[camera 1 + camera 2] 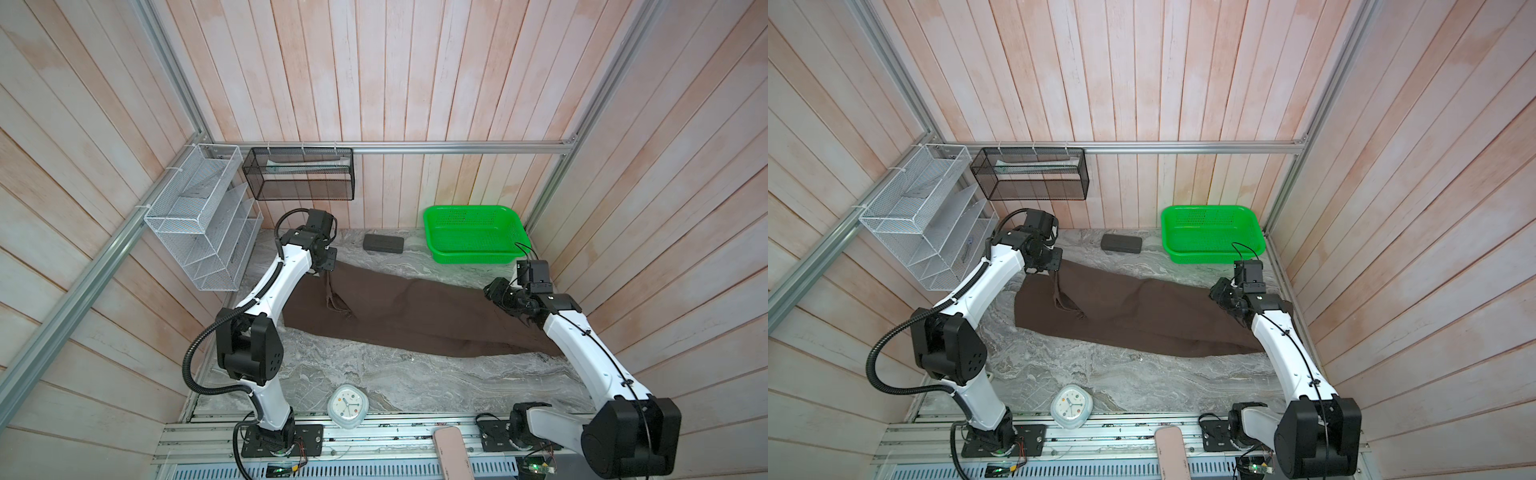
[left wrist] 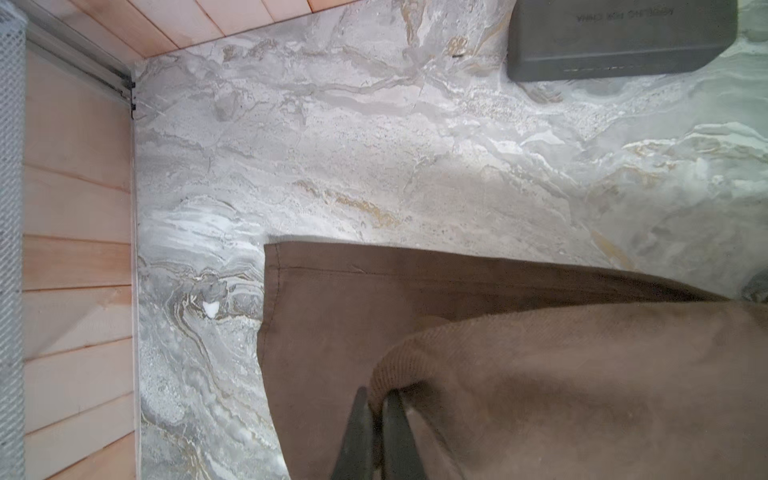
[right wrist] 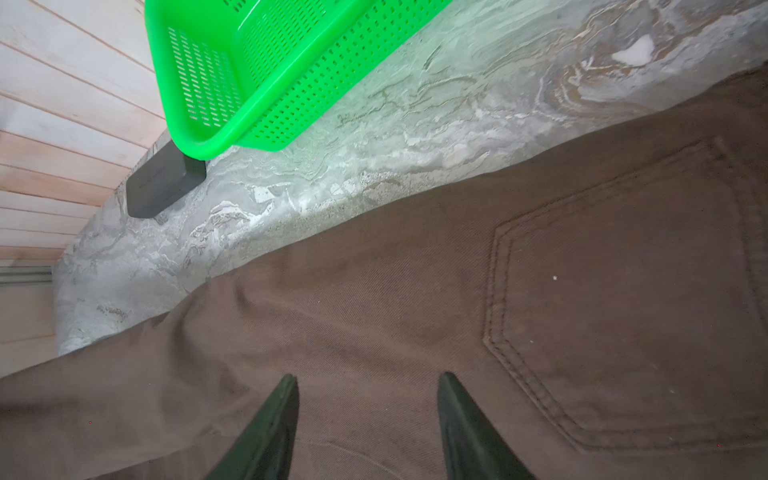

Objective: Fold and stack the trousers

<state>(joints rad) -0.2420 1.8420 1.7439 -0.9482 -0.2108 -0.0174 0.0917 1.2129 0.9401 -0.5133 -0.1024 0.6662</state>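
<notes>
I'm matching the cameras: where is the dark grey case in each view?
Top view: dark grey case at the back, left of the green basket.
Top view: case, same place.
Left wrist: case beyond the trousers hem, cut off by the frame.
Right wrist: case behind the basket's corner.
Shared landmark: the trousers.

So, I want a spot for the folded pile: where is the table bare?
Widest bare stretch of the table: between the trousers' near edge and the clock. A narrower patch lies behind the trousers, towards the grey case, beside the left gripper pinching the cloth. Crowded: the back right corner, with the green basket and the open right gripper.
</notes>
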